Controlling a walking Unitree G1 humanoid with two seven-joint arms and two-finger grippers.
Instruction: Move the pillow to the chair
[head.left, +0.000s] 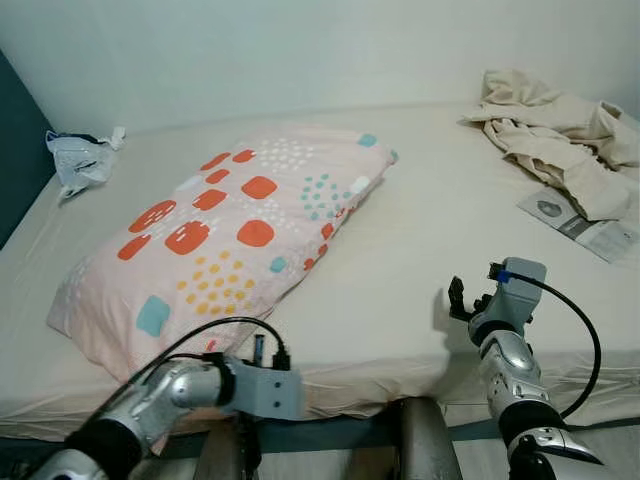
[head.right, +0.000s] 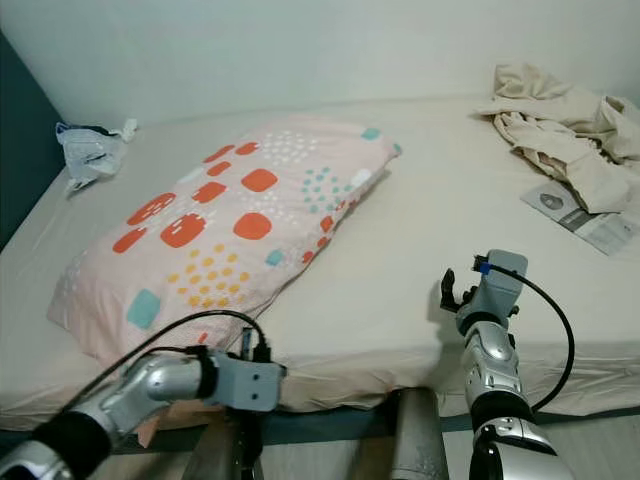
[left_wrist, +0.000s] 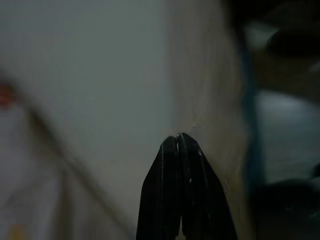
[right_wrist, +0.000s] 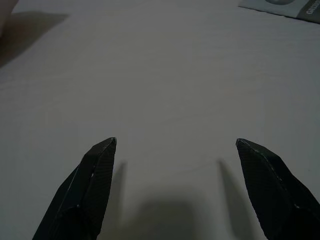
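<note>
Left gripper (left_wrist: 179, 142) sits low at the near edge of the bed (head.left: 420, 290), just below the pillow's near corner, its two black fingers pressed together with nothing between them. Right gripper (right_wrist: 176, 145) hovers over bare sheet near the front edge, to the right of the pillow and apart from it, its fingers spread wide and empty.

Pillow (head.left: 225, 235), pale pink with orange, yellow and teal spots, lies diagonally on the left half of the bed, its near end reaching the front edge. Crumpled beige clothes (head.left: 560, 135) lie at the far right, with a leaflet (head.left: 580, 222) just beside them. At the far left lies a crumpled bag (head.left: 80, 158).
</note>
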